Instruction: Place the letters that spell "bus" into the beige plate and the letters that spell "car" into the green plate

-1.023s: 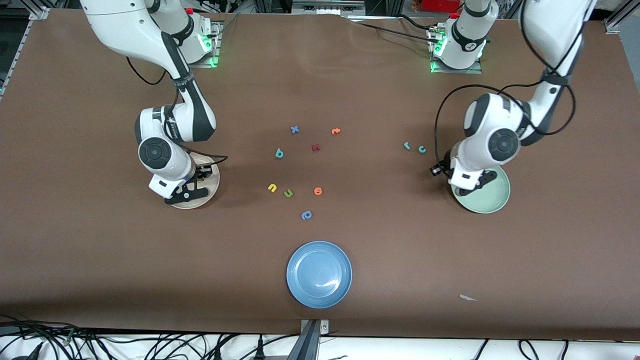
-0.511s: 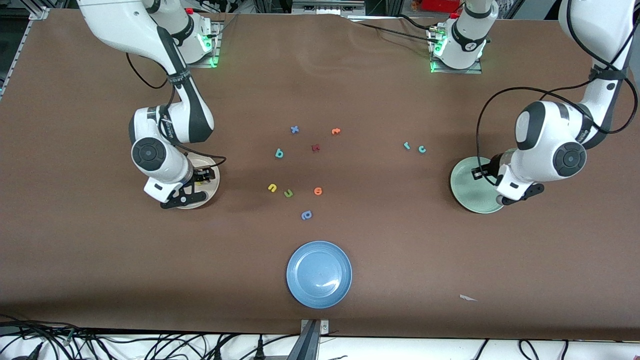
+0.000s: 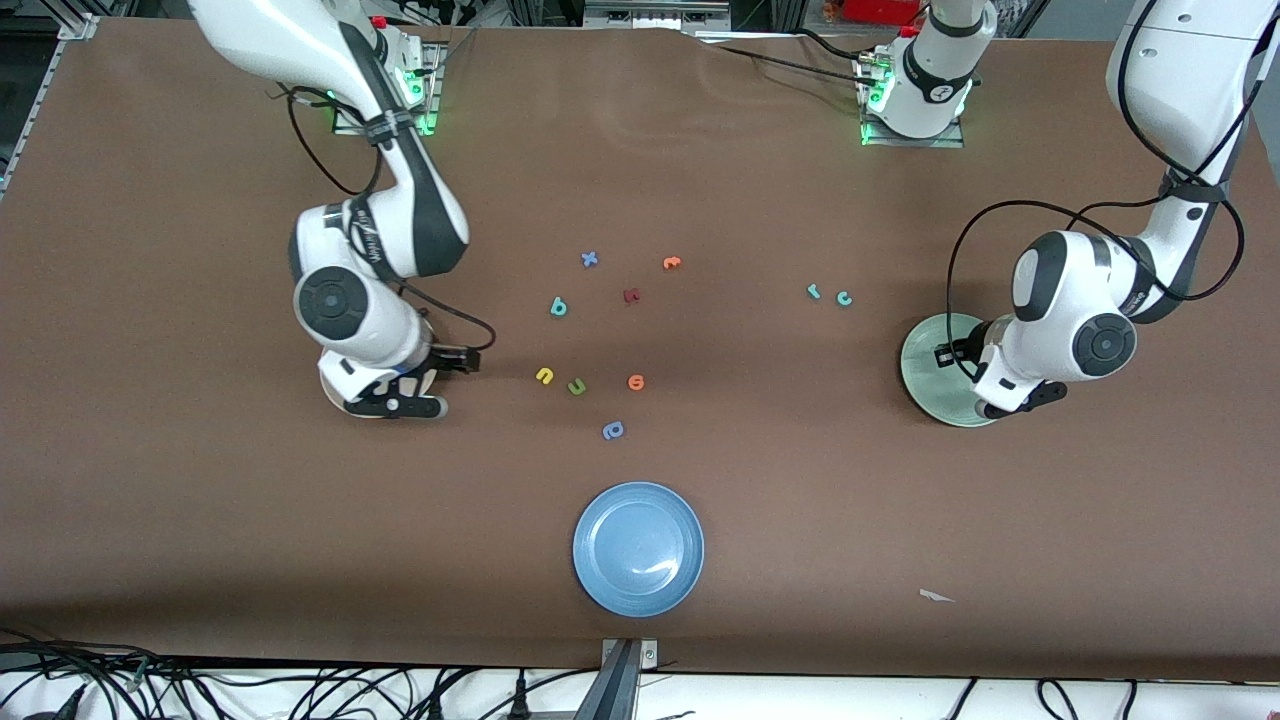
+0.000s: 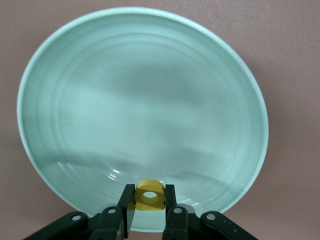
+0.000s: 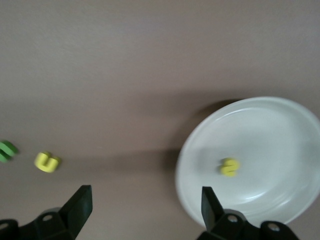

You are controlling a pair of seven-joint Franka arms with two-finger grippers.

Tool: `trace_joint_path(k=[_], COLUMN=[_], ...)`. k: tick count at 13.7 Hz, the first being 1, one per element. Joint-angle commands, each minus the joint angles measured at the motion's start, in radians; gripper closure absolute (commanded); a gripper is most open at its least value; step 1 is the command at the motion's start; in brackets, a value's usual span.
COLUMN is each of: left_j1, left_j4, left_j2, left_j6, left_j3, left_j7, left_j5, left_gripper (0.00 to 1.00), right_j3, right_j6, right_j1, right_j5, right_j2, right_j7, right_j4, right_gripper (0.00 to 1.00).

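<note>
My left gripper (image 4: 149,201) is shut on the yellow "a" (image 4: 149,193) and hangs low over the edge of the green plate (image 4: 140,95). That green plate (image 3: 925,370) holds nothing else. The teal "r" (image 3: 814,291) and teal "c" (image 3: 844,298) lie side by side on the table near it. My right gripper (image 5: 145,202) is open and holds nothing, over the rim of the beige plate (image 5: 280,125). The yellow "s" (image 5: 229,166) lies in that plate. The yellow "u" (image 3: 544,376) and teal "b" (image 3: 559,307) lie mid-table.
Other letters lie mid-table: an olive "u" (image 3: 577,386), an orange one (image 3: 636,382), a blue-violet one (image 3: 613,430), a dark red one (image 3: 631,295), an orange one (image 3: 672,263) and a blue "x" (image 3: 589,259). A blue plate (image 3: 638,548) sits nearest the front camera.
My right gripper opened, left the yellow "s" in the beige plate, then shifted toward mid-table. The left arm swung across the green plate toward its own end of the table, still holding the "a".
</note>
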Motion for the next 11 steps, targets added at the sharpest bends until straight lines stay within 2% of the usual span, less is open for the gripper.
trace_joint_path(k=[1, 2, 4, 5, 6, 8, 9, 11], left_j1=[0.000, 0.000, -0.006, -0.003, 0.000, 0.000, 0.000, 0.000], left_j4=[0.023, 0.023, 0.020, 0.021, 0.015, 0.007, -0.002, -0.020], left_j2=[0.008, 0.000, -0.030, -0.038, -0.053, -0.055, -0.056, -0.064], left_j6=[-0.005, -0.011, -0.043, -0.066, -0.067, -0.061, -0.055, -0.048], left_j3=[-0.002, -0.005, -0.019, -0.051, -0.076, -0.123, -0.139, -0.179], left_j7=[-0.016, -0.034, -0.074, -0.097, -0.131, -0.252, -0.295, -0.368], left_j5=[0.012, 0.012, 0.010, 0.010, 0.010, -0.036, -0.057, -0.080], left_gripper=[0.14, 0.00, 0.00, 0.00, 0.00, 0.00, 0.01, 0.04], right_j3=[-0.010, -0.010, -0.009, -0.009, -0.009, -0.009, -0.009, -0.009], right_j6=[0.013, 0.059, 0.142, 0.176, 0.204, 0.210, 0.213, 0.230], right_j1=[0.088, 0.108, 0.137, 0.152, 0.166, 0.168, 0.168, 0.171], right_j5=[0.014, 0.015, 0.015, 0.017, 0.017, 0.017, 0.020, 0.027], right_j2=[0.093, 0.105, 0.146, 0.166, 0.180, 0.190, 0.193, 0.208], right_j7=[0.235, 0.319, 0.459, 0.505, 0.550, 0.564, 0.573, 0.607], right_j4=[0.072, 0.072, 0.071, 0.071, 0.071, 0.069, 0.069, 0.071], right_gripper=[0.08, 0.09, 0.14, 0.21, 0.23, 0.26, 0.33, 0.36])
